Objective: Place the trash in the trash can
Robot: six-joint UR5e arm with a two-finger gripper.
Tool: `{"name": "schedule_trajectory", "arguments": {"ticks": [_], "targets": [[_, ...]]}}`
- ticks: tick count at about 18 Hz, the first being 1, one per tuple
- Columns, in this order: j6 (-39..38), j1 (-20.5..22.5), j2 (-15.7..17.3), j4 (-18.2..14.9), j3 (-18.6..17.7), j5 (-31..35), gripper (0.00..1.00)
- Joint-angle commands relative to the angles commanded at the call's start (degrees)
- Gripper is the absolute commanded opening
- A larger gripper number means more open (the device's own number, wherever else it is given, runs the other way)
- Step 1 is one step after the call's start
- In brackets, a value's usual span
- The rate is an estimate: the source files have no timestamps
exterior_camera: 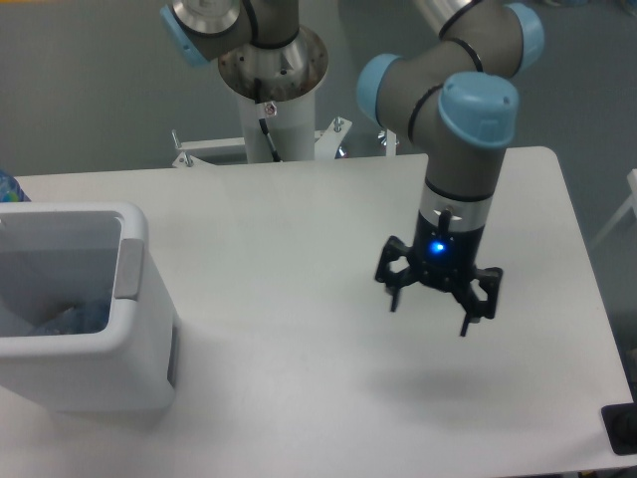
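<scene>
Surface: white desk (299, 299), grey floor behind; I see nothing loose on the top around the hand.
Hand: hand (430, 314), fingers spread apart and pointing down, holding nothing, hanging well above the desk with its shadow below and to the right. Blue light lit on its body.
Arm: UR5e arm (468, 110) rising from the hand toward the far edge; mounting column (274, 90) far to the hand's upper left.
Trash can: trash can (134, 368), boxy white, grey tab on the side facing the hand, well apart from the hand at the left edge of my view.
Trash: trash (70, 317), blue-tinted clear plastic, already down inside the can at the bottom; I cannot tell bottle from wrapper at this distance.
Progress, my judgement: at least one piece is binned; I see none left to fetch on the desk.
Handling, my judgement: both pieces light, thin, crushable and slick. I would take a bottle across its crushed middle, a wrapper by its bulkiest fold, with gentle closure.
Unidentified: blue object (8, 186) at the far left edge, behind the can, mostly cut off.
</scene>
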Motion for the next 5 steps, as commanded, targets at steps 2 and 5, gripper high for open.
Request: {"name": "schedule_trajectory", "arguments": {"ticks": [2,5], "targets": [[0.36,0.09,-0.09,-0.18,0.00,0.54,1.00],[0.36,0.26,-0.09,-0.18,0.17,0.63,1.00]]}}
